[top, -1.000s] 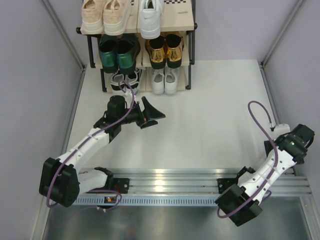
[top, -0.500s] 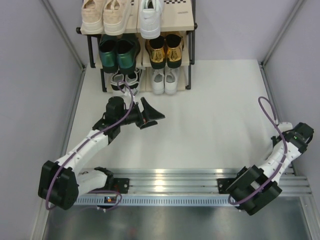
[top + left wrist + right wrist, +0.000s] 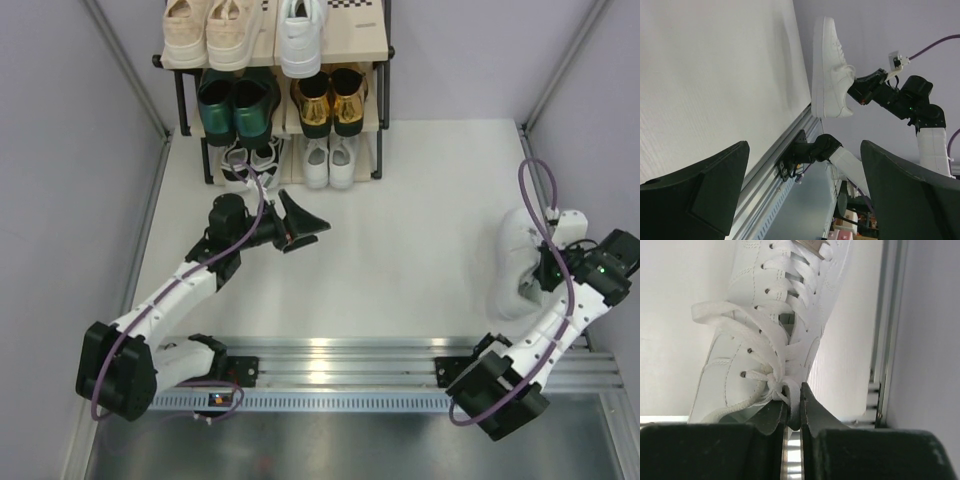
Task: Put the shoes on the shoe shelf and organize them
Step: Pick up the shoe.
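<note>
The white worktop (image 3: 420, 230) carried the shoe shelf (image 3: 368, 42), loaded with shoes, at twelve o'clock. At four o'clock the right hand (image 3: 545, 272) pinched a white sneaker (image 3: 515, 262) near its lace knot. The left hand (image 3: 305, 230), at ten o'clock, gaped wide.

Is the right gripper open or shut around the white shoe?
Shut. In the right wrist view the right gripper pinches the collar edge of the white shoe, its jaws nearly touching.
</note>
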